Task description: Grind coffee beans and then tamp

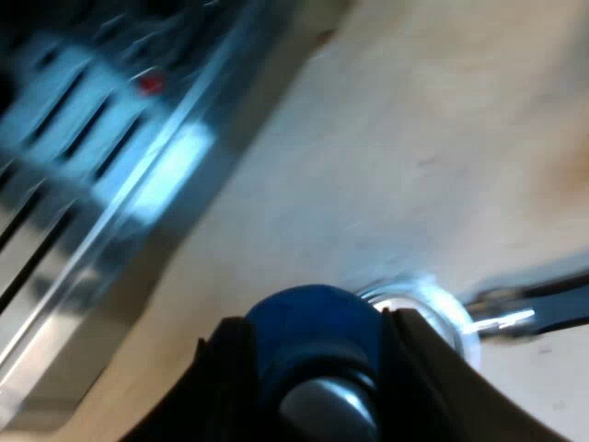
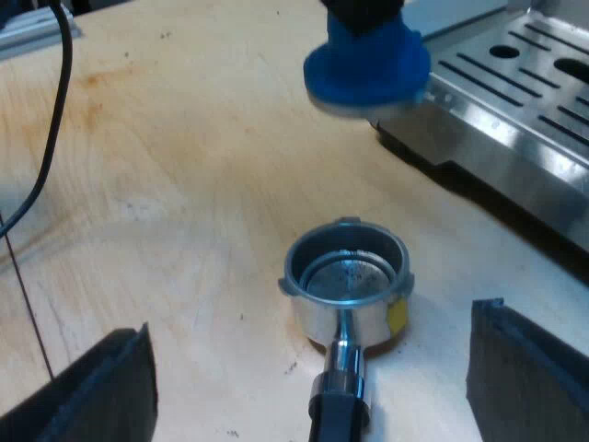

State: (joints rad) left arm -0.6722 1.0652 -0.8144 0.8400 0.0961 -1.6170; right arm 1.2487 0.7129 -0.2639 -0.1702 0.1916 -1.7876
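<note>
Clamping the hefty, probably slick blue tamper around its body, left pincer hovers near the holder lying on the surface ahead of my wide-open, empty right pincer.

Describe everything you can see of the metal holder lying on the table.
The metal holder lies loose on the pale wooden table, its round basket open upward. Shiny steel, it has a yellow patch on its outer wall and dark specks inside. A chrome neck joins the dark handle. Only the table touches it; the blue tamper is apart from it.
</note>
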